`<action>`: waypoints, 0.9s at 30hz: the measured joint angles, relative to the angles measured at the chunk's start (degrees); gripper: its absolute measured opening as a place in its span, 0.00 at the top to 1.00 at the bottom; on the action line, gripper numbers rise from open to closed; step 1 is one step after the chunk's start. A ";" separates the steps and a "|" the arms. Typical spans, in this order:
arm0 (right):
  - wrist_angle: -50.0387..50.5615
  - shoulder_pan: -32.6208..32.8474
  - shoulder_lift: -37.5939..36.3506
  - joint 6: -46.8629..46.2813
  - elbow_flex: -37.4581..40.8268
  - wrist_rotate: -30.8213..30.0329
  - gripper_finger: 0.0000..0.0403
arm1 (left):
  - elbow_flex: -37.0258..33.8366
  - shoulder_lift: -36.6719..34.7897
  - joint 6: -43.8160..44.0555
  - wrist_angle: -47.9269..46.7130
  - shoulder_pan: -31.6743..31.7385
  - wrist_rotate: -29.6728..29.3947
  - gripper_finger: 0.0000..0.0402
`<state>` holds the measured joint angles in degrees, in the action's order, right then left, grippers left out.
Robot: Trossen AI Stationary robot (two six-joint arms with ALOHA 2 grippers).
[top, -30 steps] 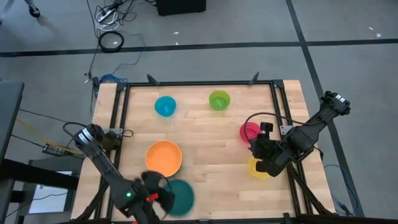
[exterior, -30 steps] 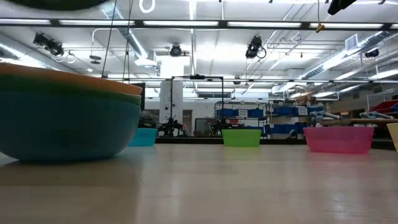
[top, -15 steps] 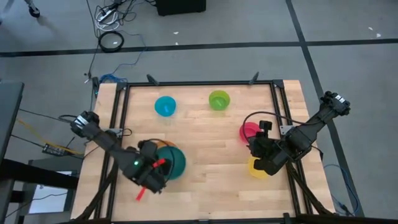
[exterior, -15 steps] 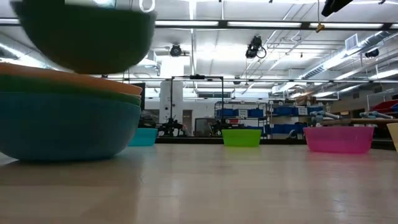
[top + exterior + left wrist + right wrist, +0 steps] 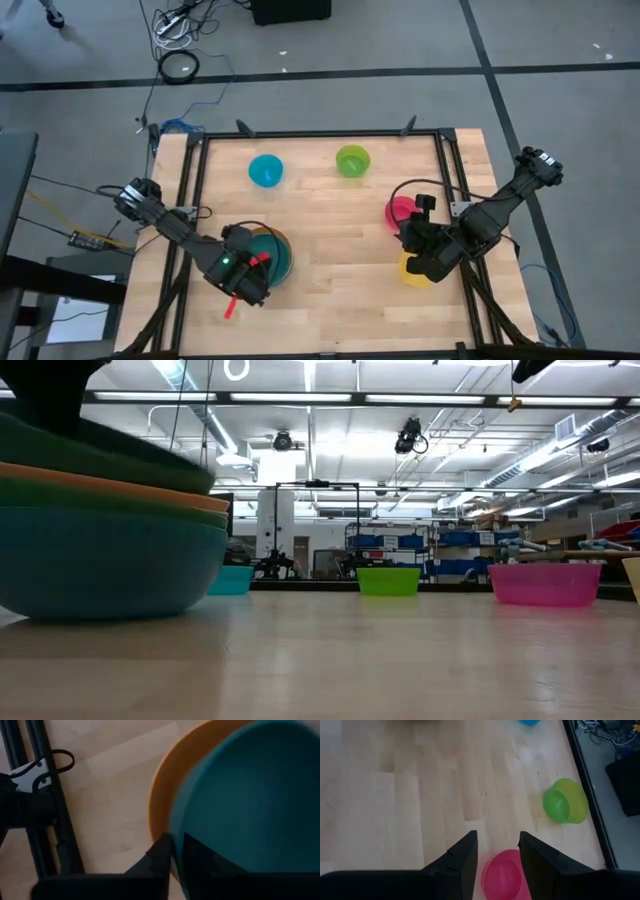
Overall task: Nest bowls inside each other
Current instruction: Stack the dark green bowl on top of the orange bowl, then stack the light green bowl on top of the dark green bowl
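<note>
A dark teal bowl (image 5: 275, 252) lies tilted on top of a stack near the table's left edge. The stack shows an orange bowl (image 5: 165, 785), a green band and a blue bowl (image 5: 100, 565) at the bottom. My left gripper (image 5: 177, 845) is opening on the teal bowl's rim, at the side nearest the table's front. My right gripper (image 5: 497, 850) hangs open above the right side, over a pink bowl (image 5: 502, 876) and a yellow bowl (image 5: 412, 272). A cyan bowl (image 5: 265, 170) and a lime green bowl (image 5: 352, 160) stand at the far side. My left gripper has the teal bowl's rim (image 5: 176, 827) between its two fingers, one finger (image 5: 205, 857) inside the bowl and one (image 5: 160, 852) outside. The fingers come steeply from above. The bowl sits tilted (image 5: 110, 450), resting on the orange bowl's rim.
A black frame rail (image 5: 55, 820) runs along the table's left edge close to the stack. Bare wood lies in the middle of the table (image 5: 330, 250) between the stack and the right arm (image 5: 490, 215).
My left gripper has carried the teal bowl from the table's near edge toward the far edge, over the orange bowl. Half a second ago the bowl hung clear above the stack. It has since come down and lies tilted on the stack.
</note>
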<state>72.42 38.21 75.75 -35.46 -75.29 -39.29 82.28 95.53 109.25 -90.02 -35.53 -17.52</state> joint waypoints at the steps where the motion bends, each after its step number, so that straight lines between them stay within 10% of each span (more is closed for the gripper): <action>1: 0.00 -0.06 0.00 0.00 0.00 0.00 0.67 | 0.02 -0.12 -0.04 -0.04 0.00 0.26 0.86; 16: -0.17 -1.33 0.00 -0.56 0.02 -1.10 0.67 | 2.26 -0.42 -1.14 0.01 0.02 1.11 0.74; 23: 1.86 -10.17 0.00 -5.27 0.24 -3.42 0.68 | 11.99 -2.59 -12.53 0.04 -0.29 -22.67 0.74; 27: 1.98 -20.27 0.00 -3.52 3.18 5.90 0.69 | 16.52 -6.17 -21.66 0.07 -0.31 -31.38 0.74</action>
<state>74.40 17.94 75.75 -38.99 -72.11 -33.38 98.80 89.36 87.59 -89.95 -35.83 -48.90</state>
